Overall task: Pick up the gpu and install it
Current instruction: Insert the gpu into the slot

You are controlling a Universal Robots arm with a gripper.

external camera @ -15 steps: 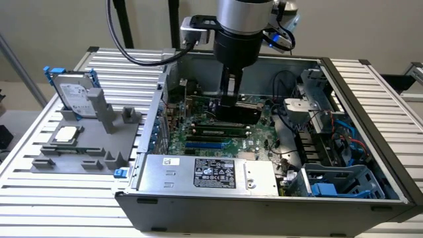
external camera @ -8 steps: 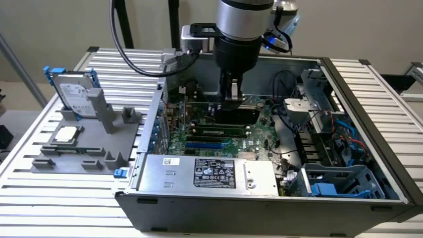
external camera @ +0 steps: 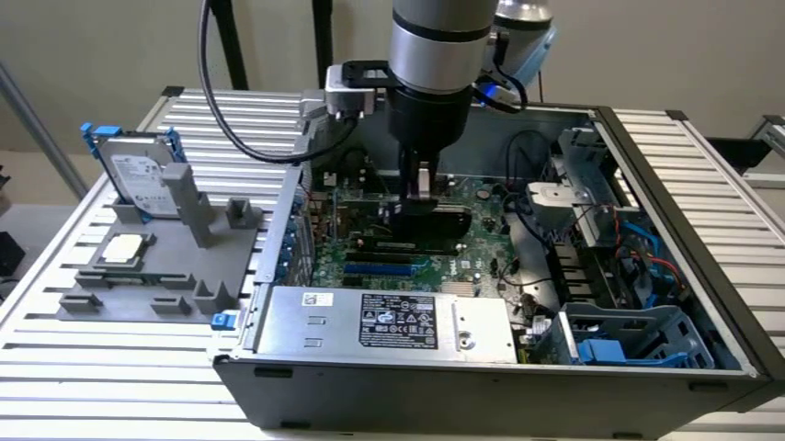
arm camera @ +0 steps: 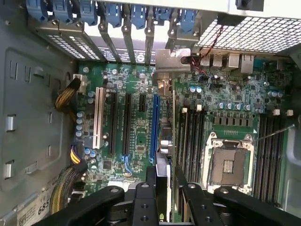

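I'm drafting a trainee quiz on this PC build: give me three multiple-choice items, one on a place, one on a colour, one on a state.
1. Where is the gpu? A outside the case; B inside it, over the motherboard; C on its rim.
2. The hard drive has rails that are: A blue; B red; C yellow.
3. The hand is: A open; B shut on the gpu; C shut on the hard drive.
Key: B, the gpu hangs above the motherboard; A, blue rails flank the drive; B, the hand clamps the gpu.
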